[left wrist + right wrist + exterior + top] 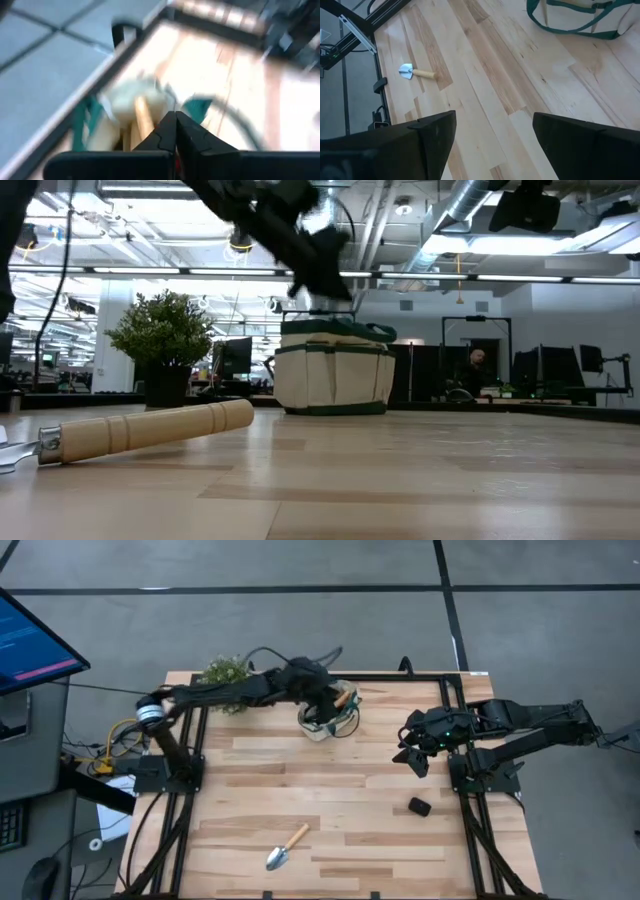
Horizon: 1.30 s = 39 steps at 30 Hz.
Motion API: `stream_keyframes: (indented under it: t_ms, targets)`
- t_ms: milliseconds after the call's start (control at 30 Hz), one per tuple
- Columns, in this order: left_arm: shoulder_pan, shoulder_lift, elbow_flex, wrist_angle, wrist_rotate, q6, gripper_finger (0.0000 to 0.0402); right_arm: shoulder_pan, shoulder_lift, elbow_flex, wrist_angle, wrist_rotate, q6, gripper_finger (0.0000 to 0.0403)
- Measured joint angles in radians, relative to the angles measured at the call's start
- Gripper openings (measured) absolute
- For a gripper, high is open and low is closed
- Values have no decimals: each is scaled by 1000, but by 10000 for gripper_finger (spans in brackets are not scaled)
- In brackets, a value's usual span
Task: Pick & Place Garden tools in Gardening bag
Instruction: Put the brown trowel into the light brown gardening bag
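Note:
The beige gardening bag (328,720) with green trim stands near the table's far edge, and light wooden handles (142,117) stick up inside it. My left gripper (175,131) hangs just above the bag's opening (335,330), fingers shut with nothing between them. A silver-headed trowel (287,847) with a wooden handle (150,428) lies flat near the front edge. My right gripper (495,135) stands open above the table's right side, holding nothing.
A bushy green plant (225,672) stands at the far left, beside the left arm. A small black lump (419,806) lies on the table near the right arm's base. Bare wood stretches between the bag and the trowel.

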Motion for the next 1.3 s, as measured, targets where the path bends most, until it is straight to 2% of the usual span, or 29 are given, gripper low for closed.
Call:
stream_keyframes:
  t_ms: [100, 200, 300, 433, 533, 700, 867, 1033, 1300]
  targets:
    - [-19, -111, 0, -14, 7, -25, 6, 0, 0, 0, 0, 0, -1, 256]
    - [-58, -239, 1, -74, 84, -41, 7, 0, 0, 0, 0, 0, -1, 256]
    - [-122, -351, 2, -207, 147, -42, 11, 1, 0, 0, 0, 0, -1, 256]
    - [-255, -448, 2, -409, 141, -109, 44, 1, 0, 0, 0, 0, -1, 256]
    - [-376, -467, 2, -536, 107, -195, 82, 1, 0, 0, 0, -1, -2, 256]
    - [-552, -418, 1, -591, 26, -344, 149, 1, 0, 0, 0, -1, -4, 256]
    - [-652, -315, 1, -655, -84, -489, 195, 1, 0, 0, 0, -1, -4, 256]
    - [-701, -185, 0, -773, -100, -659, 207, 1, 0, 0, 0, -1, -4, 256]
    - [-762, -12, 0, -761, -70, -838, 202, 1, 0, 0, -2, -5, -4, 256]
